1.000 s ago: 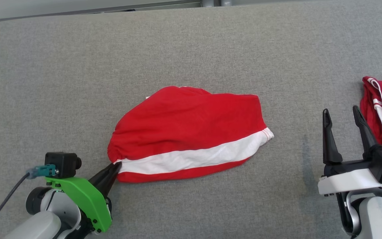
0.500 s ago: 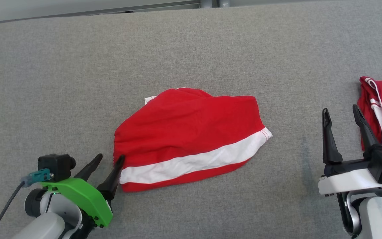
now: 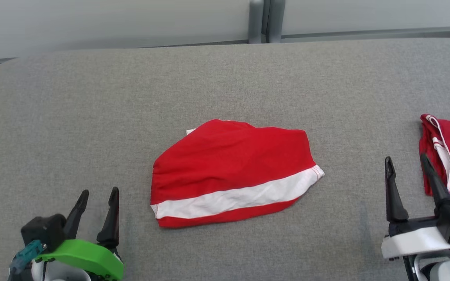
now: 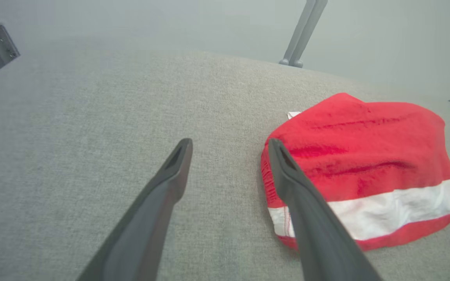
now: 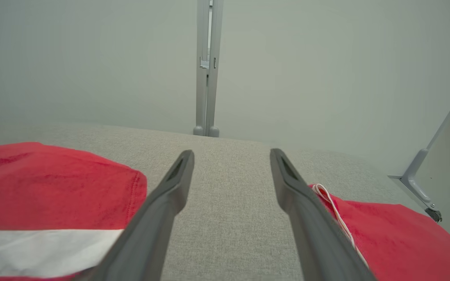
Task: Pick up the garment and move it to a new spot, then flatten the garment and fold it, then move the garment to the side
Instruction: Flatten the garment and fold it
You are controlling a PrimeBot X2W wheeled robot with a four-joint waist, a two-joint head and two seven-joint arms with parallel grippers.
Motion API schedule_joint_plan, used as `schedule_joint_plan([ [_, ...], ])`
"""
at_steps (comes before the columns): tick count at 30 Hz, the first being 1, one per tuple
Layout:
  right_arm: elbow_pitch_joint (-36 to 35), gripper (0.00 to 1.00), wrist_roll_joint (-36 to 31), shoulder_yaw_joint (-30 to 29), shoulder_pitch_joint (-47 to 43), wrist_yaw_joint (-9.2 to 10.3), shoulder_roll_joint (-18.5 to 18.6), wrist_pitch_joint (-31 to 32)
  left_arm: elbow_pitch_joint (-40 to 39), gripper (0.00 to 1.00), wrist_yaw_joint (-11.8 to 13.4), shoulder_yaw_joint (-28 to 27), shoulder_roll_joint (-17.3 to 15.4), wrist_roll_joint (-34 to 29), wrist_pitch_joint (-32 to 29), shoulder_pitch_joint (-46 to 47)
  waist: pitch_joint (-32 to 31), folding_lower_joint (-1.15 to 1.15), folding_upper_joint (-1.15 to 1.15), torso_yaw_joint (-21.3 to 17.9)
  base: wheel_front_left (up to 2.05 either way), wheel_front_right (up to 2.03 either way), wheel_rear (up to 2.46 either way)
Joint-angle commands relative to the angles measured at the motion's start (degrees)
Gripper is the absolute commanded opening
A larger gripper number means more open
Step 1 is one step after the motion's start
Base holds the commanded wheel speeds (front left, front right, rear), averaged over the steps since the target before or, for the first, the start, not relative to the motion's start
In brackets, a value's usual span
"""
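A folded red garment with a white stripe (image 3: 231,171) lies in the middle of the grey table (image 3: 92,117), and the left wrist view has the garment (image 4: 361,164) at its right. My left gripper (image 3: 98,194) stands open at the lower left, well clear of the garment's left edge, nothing between its fingers (image 4: 174,168). My right gripper (image 3: 406,162) is open at the lower right, holding nothing, over bare table between the two red cloths. In the right wrist view the folded garment (image 5: 53,187) sits to the left of the right gripper (image 5: 231,154).
A second red garment with thin white stripes (image 3: 449,152) lies at the table's right edge, close beside my right gripper; the right wrist view shows this second garment (image 5: 397,242) too. A pale wall and a grey post (image 3: 264,19) stand behind the table's far edge.
My left gripper was shut on the garment's left edge, then opened and drew back down and left. The camera tilted up, so the whole scene sits lower.
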State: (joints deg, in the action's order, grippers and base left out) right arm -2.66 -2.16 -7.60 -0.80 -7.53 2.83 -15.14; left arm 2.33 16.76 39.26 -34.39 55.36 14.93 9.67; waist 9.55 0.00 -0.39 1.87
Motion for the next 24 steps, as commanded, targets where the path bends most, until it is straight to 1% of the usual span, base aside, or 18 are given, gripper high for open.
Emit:
schedule_joint_plan([
  [1,0.58,1.0,-0.1,0.17,-1.9,0.07,0.14,0.01,0.15,1.0,-0.34,-3.31,1.71,-2.64,0.25,-3.43,-3.1,0.0,0.39,1.81,0.0,0.0,0.0],
  [4,1.21,1.0,-0.05,0.19,-4.03,0.07,0.15,0.01,-0.47,1.0,-2.23,-9.4,4.67,-8.02,0.24,-7.26,-4.56,0.0,0.39,2.85,0.0,0.0,0.0],
  [10,1.74,1.0,1.07,-0.62,-6.28,0.07,0.15,0.01,-1.12,1.0,-7.29,-18.96,9.92,-19.1,0.25,-13.17,-5.61,0.0,0.39,3.88,0.0,0.0,0.0],
  [11,1.96,1.0,1.08,-0.83,-6.39,0.07,0.15,0.01,-1.04,1.0,-8.44,-20.22,10.79,-20.6,0.25,-13.91,-5.75,0.0,0.39,3.92,0.0,0.0,0.0],
  [12,2.61,1.0,1.25,-1.09,-6.89,0.07,0.14,0.01,-0.89,1.0,-10.6,-22.6,12.44,-23.36,0.25,-15.34,-6.34,0.0,0.39,3.87,0.0,0.0,0.0],
  [13,2.61,1.0,1.25,-1.09,-6.89,0.07,0.14,0.01,-0.89,1.0,-10.6,-22.6,12.44,-23.36,0.25,-15.34,-6.34,0.0,0.39,3.87,0.0,0.0,0.0],
  [19,4.4,1.0,0.89,-1.37,-7.69,0.07,0.15,0.01,1.69,1.0,-16.11,-29.2,16.73,-29.19,0.26,-19.53,-8.33,0.0,0.39,3.18,0.0,0.0,0.0],
  [22,5.22,1.0,0.28,-1.46,-8.04,0.07,0.15,0.01,3.05,1.0,-19.54,-31.78,18.33,-31.66,0.25,-20.61,-8.94,0.0,0.39,3.02,0.0,0.0,0.0],
  [24,5.64,1.0,0.2,-1.32,-8.09,0.08,0.14,0.01,4.3,1.0,-21.26,-33.8,19.09,-33.23,0.25,-21.16,-9.25,0.0,0.39,2.88,0.0,0.0,0.0],
])
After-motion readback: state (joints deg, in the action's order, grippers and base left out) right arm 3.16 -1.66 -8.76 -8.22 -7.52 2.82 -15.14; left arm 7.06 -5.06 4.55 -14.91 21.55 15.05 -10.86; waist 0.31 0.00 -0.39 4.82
